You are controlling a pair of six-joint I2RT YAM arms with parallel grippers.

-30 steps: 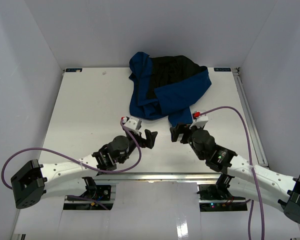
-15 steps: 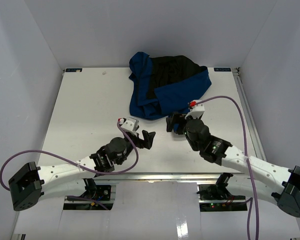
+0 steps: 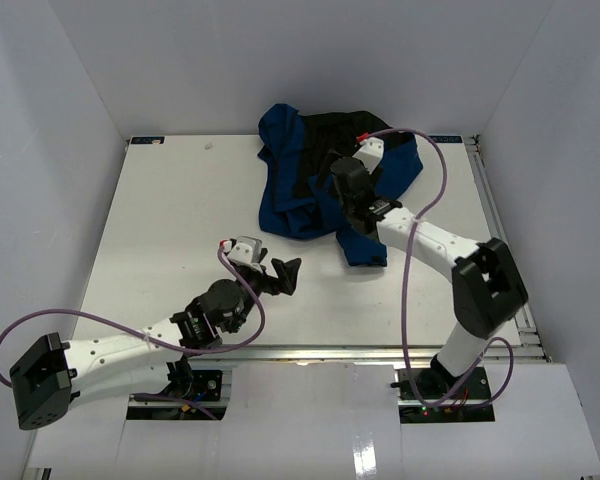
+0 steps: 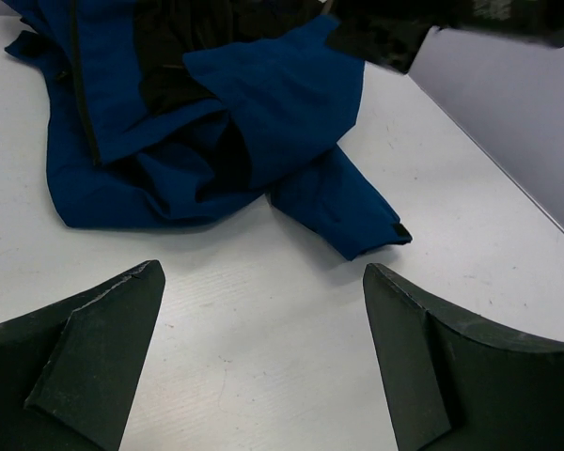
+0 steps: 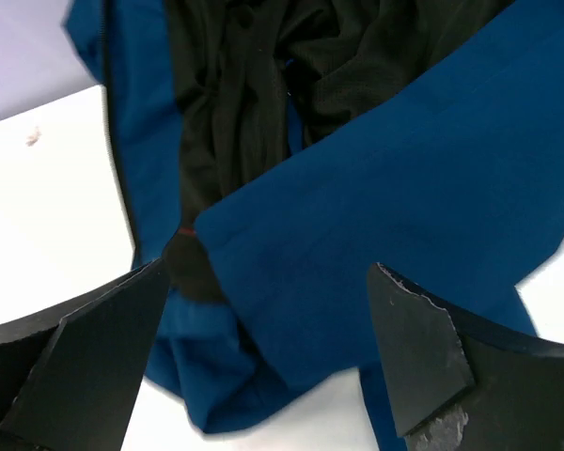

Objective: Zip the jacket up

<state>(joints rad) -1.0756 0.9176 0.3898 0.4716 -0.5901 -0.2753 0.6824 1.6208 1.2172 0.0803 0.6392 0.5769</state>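
Note:
The royal-blue jacket (image 3: 310,205) lies crumpled at the back middle of the table, its black lining (image 3: 330,135) facing up. A blue sleeve (image 3: 360,245) trails toward the front. My right gripper (image 3: 334,188) hovers over the jacket's folded blue flap (image 5: 404,160), jaws open and empty (image 5: 268,272). A dark zipper line (image 5: 120,169) runs down the left edge. My left gripper (image 3: 285,272) is open and empty above bare table, short of the jacket (image 4: 216,103) and its sleeve end (image 4: 357,225); its jaws stand wide apart (image 4: 263,277).
The white table (image 3: 170,220) is boxed in by grey walls on the left, back and right. A metal rail (image 3: 497,225) runs along the right edge. Purple cables (image 3: 420,190) loop from both wrists.

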